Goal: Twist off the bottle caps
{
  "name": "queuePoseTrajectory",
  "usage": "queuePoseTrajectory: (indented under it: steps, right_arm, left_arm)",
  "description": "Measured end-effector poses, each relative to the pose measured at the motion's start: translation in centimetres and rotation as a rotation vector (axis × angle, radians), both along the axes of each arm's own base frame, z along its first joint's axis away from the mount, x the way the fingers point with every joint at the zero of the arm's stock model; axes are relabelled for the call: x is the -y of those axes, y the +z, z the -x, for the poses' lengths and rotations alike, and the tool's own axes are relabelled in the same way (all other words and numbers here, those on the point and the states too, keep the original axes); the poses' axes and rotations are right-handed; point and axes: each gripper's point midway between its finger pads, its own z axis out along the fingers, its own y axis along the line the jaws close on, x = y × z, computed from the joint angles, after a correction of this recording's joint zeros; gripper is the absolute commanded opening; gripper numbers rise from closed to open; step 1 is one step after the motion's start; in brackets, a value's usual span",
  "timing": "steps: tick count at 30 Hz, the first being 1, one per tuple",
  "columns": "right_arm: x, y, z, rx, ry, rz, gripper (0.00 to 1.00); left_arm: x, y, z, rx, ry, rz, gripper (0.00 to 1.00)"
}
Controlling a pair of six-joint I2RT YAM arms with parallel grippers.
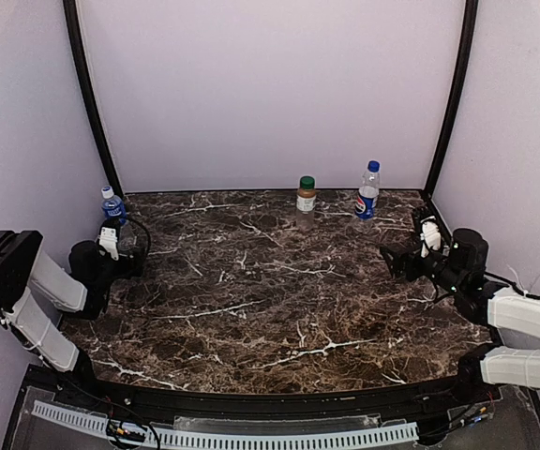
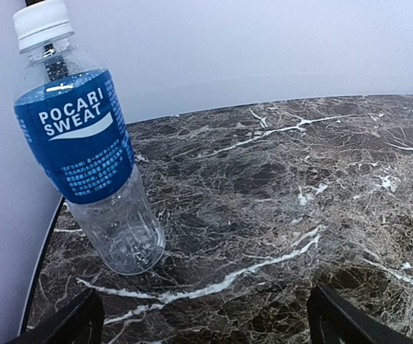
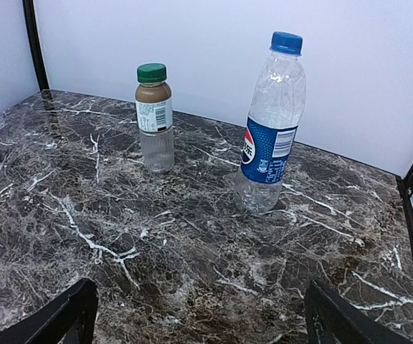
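We see a big dark tabletop (image 1: 270,300) with white lines running through it like marble, and pale walls (image 1: 270,84) stand around it. The left arm (image 1: 45,291) sits bent at the left edge and the right arm (image 1: 523,319) sits bent at the right edge. The left tool (image 2: 203,322) is spread wide and has nothing in it. The right tool (image 3: 206,319) is spread wide too, and it is also not holding anything. Both tools are held up above the tabletop. Three bottles stand up straight on the tabletop. The bottle with the blue label (image 2: 84,150) stands in the back left corner, close to the left wall and just ahead of the left tool. The tall clear bottle (image 3: 267,136) with a red, white and blue sign stands at the back right, well away from the right tool. The short brown bottle (image 3: 155,122) stands near it on its left, at the middle of the back edge, and the two do not touch. Each bottle has its lid on top: a white cap (image 2: 43,21) on the left one, a blue cap (image 3: 286,41) on the tall one, and a green cap (image 3: 151,72) on the short one.
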Motion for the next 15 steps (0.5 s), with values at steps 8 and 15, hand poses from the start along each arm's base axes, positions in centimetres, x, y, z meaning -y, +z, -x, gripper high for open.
queuePoseTrajectory:
  steps: [8,15]
  right_arm:
    - [-0.7,3.0,-0.4,-0.01,0.028,-0.004,0.99]
    - [-2.5,13.8,2.3,0.17,0.173,-0.174,0.99]
  left_arm:
    - [-0.2,0.1,-0.1,0.004,0.011,0.0,1.0]
    - [2.2,2.2,0.6,0.039,-0.135,-0.007,1.0]
